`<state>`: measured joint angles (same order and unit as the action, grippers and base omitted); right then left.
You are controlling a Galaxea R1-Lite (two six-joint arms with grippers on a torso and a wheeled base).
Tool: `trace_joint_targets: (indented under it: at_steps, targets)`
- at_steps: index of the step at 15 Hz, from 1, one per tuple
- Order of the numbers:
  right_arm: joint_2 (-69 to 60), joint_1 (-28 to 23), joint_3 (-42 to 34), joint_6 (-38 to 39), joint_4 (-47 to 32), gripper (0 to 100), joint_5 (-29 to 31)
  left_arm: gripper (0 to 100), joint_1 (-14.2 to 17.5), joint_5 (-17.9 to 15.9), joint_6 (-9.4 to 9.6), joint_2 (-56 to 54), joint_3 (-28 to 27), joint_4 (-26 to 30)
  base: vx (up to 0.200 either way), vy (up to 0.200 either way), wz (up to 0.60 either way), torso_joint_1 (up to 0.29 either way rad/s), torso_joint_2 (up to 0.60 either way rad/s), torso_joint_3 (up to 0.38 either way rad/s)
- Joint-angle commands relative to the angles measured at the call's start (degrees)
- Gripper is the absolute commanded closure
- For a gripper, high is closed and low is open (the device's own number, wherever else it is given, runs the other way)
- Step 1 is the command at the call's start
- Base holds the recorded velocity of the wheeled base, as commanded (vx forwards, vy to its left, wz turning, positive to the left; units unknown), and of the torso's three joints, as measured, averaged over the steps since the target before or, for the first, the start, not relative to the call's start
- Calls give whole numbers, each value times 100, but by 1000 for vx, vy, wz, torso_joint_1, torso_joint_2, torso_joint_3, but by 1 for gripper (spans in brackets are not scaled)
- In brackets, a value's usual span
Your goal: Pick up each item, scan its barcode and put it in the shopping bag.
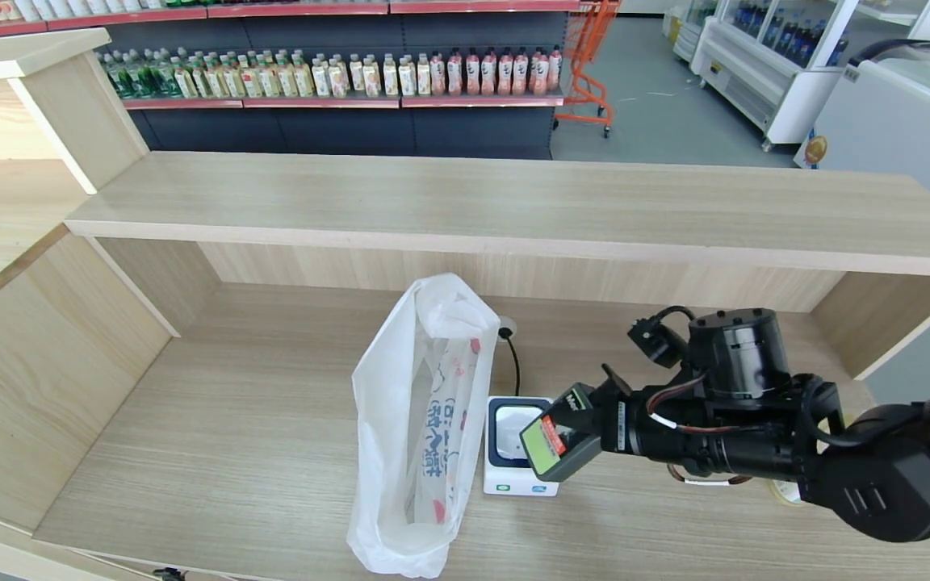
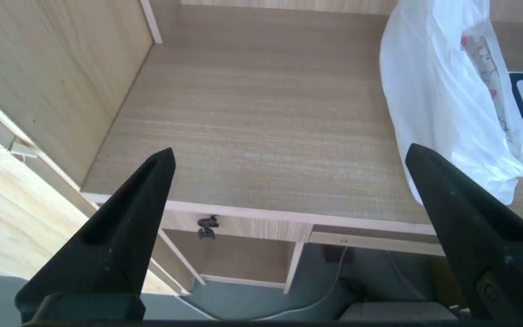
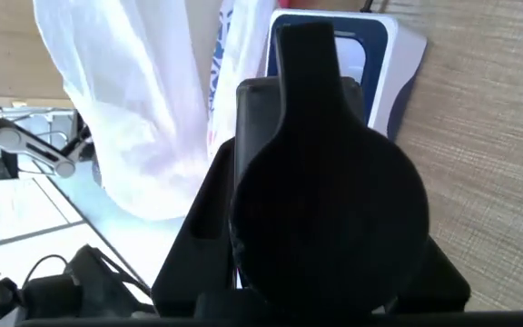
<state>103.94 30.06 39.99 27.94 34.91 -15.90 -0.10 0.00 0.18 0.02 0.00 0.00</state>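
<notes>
A white plastic shopping bag (image 1: 421, 428) stands open on the wooden counter, with printed packaging showing through its side. Just to its right sits a white and blue barcode scanner (image 1: 517, 452). My right gripper (image 1: 574, 432) is shut on a small dark box (image 1: 550, 448) with a green face and a red label, holding it tilted right above the scanner's window. In the right wrist view the dark box (image 3: 330, 209) hides most of the scanner (image 3: 379, 41), and the bag (image 3: 143, 109) is beside it. My left gripper (image 2: 291, 154) hangs open over the counter's near edge, left of the bag (image 2: 452, 100).
A black cable (image 1: 513, 363) runs from the scanner to a hole in the counter. A raised shelf (image 1: 513, 202) and side walls box in the work surface. A round item (image 1: 784, 491) lies partly hidden under the right arm. Bare counter (image 1: 231, 436) spreads left of the bag.
</notes>
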Motion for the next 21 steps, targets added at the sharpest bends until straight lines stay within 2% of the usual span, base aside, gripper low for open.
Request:
trace_joint_targets:
  at_steps: [1,7,18,19,21]
  targets:
    - [461,35,115,-210,121,100,8,0,1,0,-1,-2,0,0,0,0,0,0,0,0]
    - [918,175,458,-342,349,100,8,0,1,0,-1,-2,0,0,0,0,0,0,0,0]
    - [962,175,414,-439,499,100,192,0,1,0,-1,-2,0,0,0,0,0,0,0,0]
    - [812,167,431,-386,525,100,183,0,1,0,-1,-2,0,0,0,0,0,0,0,0]
    - [285,167,370,528,1000,100,157,0,1,0,-1,-2,0,0,0,0,0,0,0,0]
